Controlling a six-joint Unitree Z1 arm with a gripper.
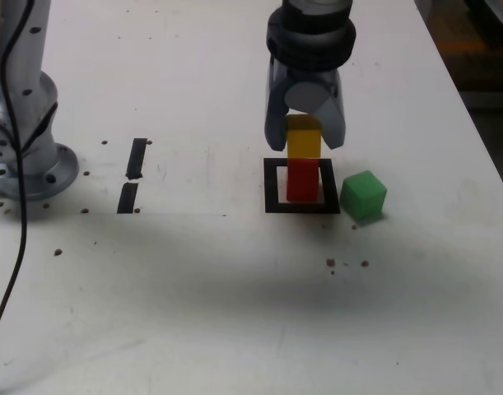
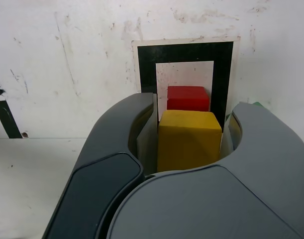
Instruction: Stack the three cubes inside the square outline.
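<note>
My gripper is shut on the yellow cube, one jaw on each side of it. The yellow cube hangs directly over the red cube, a few centimetres above it, not yet touching. The red cube stands inside the square outline. The green cube rests on the table just outside the outline, on the exterior view's right. In the wrist view the gripper frames the yellow cube, with the red cube and the outline beyond it and a sliver of green cube.
Two short black strips lie on the white table at the exterior view's left. The arm's grey base stands at the far left with a black cable trailing forward. The table's edge runs along the right.
</note>
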